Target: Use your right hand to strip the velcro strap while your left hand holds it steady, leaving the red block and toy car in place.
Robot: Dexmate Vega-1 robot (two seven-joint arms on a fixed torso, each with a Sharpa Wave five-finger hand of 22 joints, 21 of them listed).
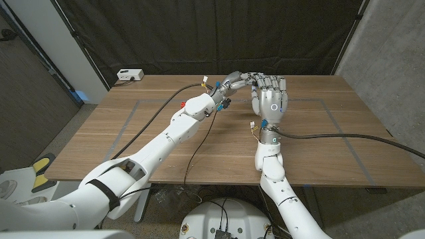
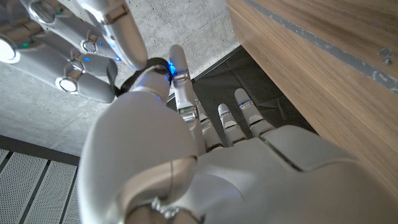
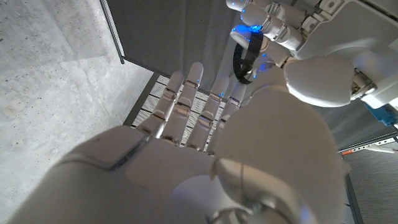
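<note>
Evidently light, limp and grippy, the black velcro strap hangs as a small loop above the far middle of the surface, pinched between left hand and right hand; best gripped at its free end.

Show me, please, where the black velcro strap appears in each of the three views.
Head view: cannot be made out; the left robot hand and right robot hand meet above the table's far middle, covering it.
Left wrist view: velcro strap, a black loop at upper left.
Right wrist view: black loop at upper middle, past the fingertips.
Shared landmark: the blue light beside the strap.
</note>
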